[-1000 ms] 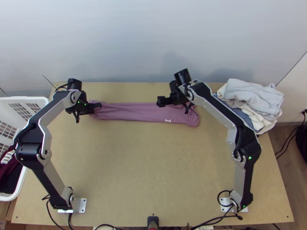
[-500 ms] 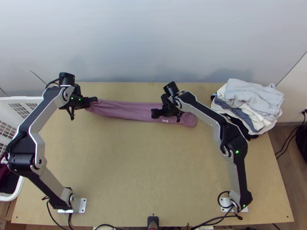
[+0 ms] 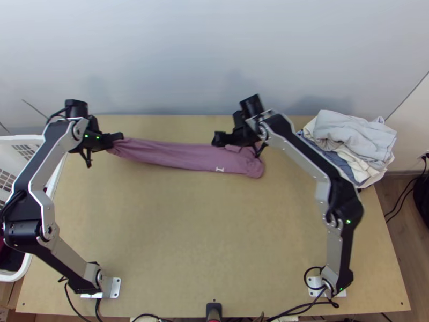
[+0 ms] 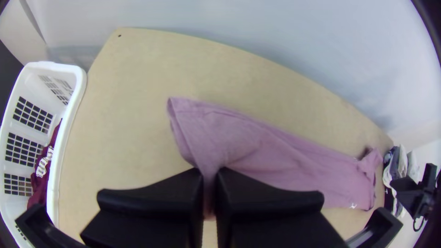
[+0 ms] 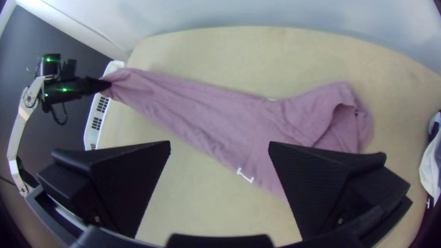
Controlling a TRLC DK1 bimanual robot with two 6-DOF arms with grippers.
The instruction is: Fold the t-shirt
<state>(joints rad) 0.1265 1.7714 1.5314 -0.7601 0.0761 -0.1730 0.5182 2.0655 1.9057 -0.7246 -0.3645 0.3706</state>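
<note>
In the top view my left gripper point(image 3: 119, 137) holds the left end of the mauve t-shirt point(image 3: 177, 155), which lies in a long narrow strip along the table's far part. The left wrist view has that gripper point(image 4: 209, 183) shut on a pinched part of the shirt point(image 4: 294, 167). My right gripper point(image 3: 219, 138) is over the far edge of the strip, toward its right end. Between the wide-parted fingers of the right gripper point(image 5: 219, 149) in its wrist view, the shirt point(image 5: 206, 110) lies beyond, its right end bunched with a raised, curled fold.
A stack of folded clothes point(image 3: 354, 142) sits at the table's far right corner. The white laundry basket point(image 4: 69, 138), with dark red cloth point(image 4: 42, 174) in it, stands beside the table's left edge. Behind the table rises a pale wall point(image 3: 214, 53).
My left gripper has moved left, drawing the shirt's end and the whole strip that way. The right gripper went toward the near side, then back toward the far side.
</note>
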